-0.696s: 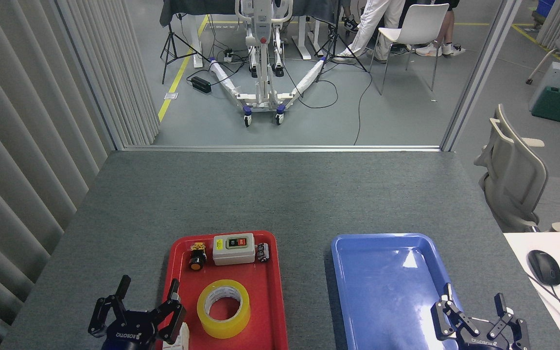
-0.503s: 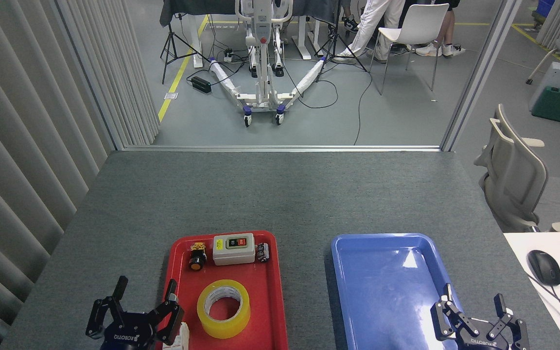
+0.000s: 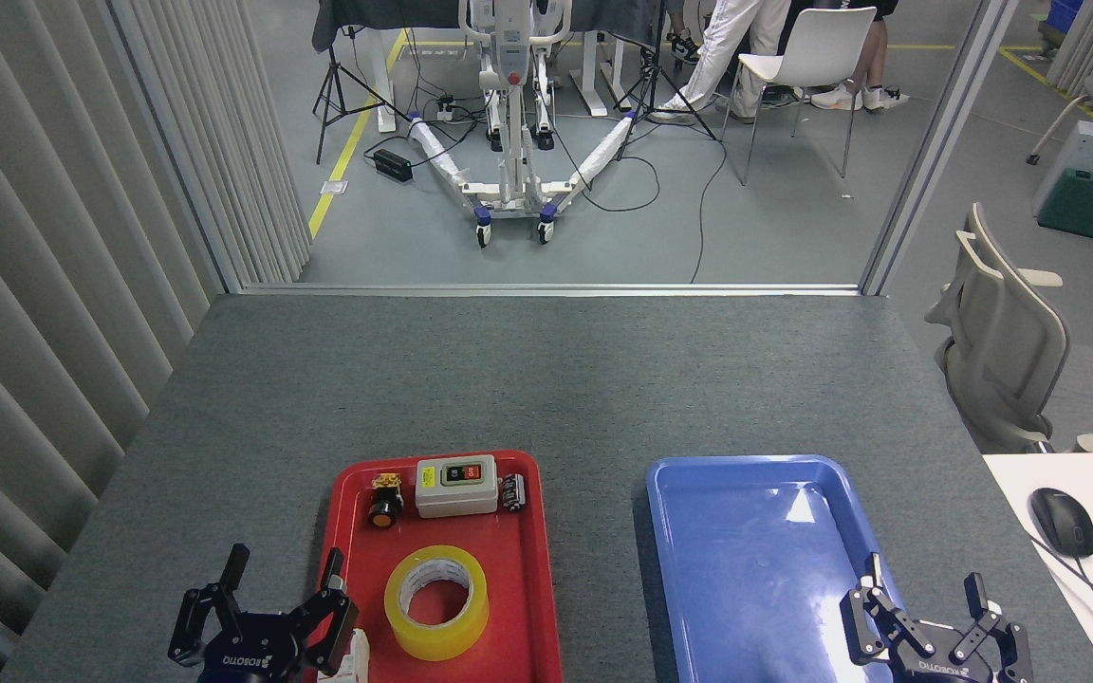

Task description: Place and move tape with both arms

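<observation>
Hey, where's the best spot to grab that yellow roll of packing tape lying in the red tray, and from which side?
The yellow roll of packing tape lies flat, hole up, so probably come from above, one finger in the core, one outside its left wall. The open left gripper is nearest.

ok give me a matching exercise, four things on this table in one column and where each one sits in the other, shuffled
Things:
1. tape
2. switch box
3. left gripper
4. right gripper

Places:
A. far end of the red tray
B. over the near right corner of the blue tray
C. flat in the near half of the red tray
D. at the red tray's near left edge, fingers spread

Pairs: 1-C, 2-A, 3-D, 4-B
</observation>
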You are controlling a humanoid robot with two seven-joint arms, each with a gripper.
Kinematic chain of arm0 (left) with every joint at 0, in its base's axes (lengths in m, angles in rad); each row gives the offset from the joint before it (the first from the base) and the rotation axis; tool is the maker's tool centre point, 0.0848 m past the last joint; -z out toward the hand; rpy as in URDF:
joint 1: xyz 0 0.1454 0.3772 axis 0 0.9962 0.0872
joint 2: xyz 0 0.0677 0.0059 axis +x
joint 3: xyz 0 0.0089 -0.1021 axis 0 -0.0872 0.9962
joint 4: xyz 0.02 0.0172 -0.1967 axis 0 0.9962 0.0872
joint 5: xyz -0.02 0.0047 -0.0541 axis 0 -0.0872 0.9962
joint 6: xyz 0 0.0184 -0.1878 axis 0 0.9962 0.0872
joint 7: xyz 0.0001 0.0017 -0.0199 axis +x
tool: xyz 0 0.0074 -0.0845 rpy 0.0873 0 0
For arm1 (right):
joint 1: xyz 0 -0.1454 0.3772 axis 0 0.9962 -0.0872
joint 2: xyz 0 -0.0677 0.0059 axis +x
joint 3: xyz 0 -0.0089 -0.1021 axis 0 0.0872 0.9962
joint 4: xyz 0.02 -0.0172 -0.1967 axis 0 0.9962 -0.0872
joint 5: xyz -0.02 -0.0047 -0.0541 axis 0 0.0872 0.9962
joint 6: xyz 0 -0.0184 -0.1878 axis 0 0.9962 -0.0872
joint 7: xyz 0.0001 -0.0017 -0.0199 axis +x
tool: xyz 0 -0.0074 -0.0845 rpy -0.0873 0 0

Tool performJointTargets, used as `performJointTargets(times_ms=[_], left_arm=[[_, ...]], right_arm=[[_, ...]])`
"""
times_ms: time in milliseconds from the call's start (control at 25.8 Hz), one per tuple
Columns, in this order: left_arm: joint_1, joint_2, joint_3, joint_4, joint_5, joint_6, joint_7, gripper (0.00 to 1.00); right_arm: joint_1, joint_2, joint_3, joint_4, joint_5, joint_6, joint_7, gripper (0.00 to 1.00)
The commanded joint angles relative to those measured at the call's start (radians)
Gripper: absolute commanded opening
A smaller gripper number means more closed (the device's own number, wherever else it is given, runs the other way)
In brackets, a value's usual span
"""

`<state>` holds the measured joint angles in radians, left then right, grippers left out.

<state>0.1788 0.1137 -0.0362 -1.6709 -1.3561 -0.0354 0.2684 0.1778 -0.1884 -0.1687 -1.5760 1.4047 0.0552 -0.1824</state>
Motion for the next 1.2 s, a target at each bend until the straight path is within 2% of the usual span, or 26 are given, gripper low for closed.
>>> performJointTargets(times_ms=[0, 193, 310, 426, 503, 696, 774, 851, 1006, 1161], left_arm=[[-0.002, -0.003, 0.001, 0.002, 0.000, 0.011, -0.003, 1.00], [-0.016, 0.008, 0.002, 0.002, 0.000, 0.015, -0.037, 1.00], [-0.050, 0.040, -0.001, 0.000, 0.003, 0.008, -0.167, 1.00], [-0.090, 0.049, -0.001, -0.030, 0.002, -0.024, -0.425, 1.00], [-0.128, 0.035, 0.002, -0.058, 0.002, -0.032, -0.659, 1.00], [-0.291, 0.050, -0.002, -0.058, 0.018, -0.051, -1.252, 1.00], [-0.351, 0.055, -0.007, -0.055, 0.038, -0.084, -1.396, 1.00], [-0.395, 0.057, -0.011, -0.035, 0.054, -0.129, -1.462, 1.00], [-0.430, 0.054, -0.045, -0.018, 0.069, -0.193, -1.470, 1.00], [-0.495, 0.038, -0.122, 0.105, 0.080, -0.219, -1.471, 1.00]], right_arm=[[-0.001, -0.002, 0.000, 0.001, 0.000, 0.002, 0.000, 1.00], [-0.001, 0.000, 0.000, 0.008, 0.000, 0.002, 0.001, 1.00], [-0.003, -0.002, 0.000, 0.008, 0.000, 0.002, 0.000, 1.00], [-0.003, -0.002, 0.000, 0.008, 0.000, 0.002, 0.001, 1.00], [-0.003, -0.002, 0.000, 0.008, 0.000, 0.002, 0.000, 1.00], [-0.003, -0.002, -0.002, 0.008, 0.000, 0.002, 0.001, 1.00], [-0.003, -0.002, -0.002, 0.008, 0.000, 0.002, 0.000, 1.00], [-0.003, -0.003, -0.002, 0.008, 0.000, 0.002, 0.001, 1.00], [-0.001, -0.003, -0.002, 0.008, 0.000, 0.002, 0.001, 1.00], [-0.003, -0.005, -0.003, 0.008, -0.001, 0.002, 0.000, 1.00]])
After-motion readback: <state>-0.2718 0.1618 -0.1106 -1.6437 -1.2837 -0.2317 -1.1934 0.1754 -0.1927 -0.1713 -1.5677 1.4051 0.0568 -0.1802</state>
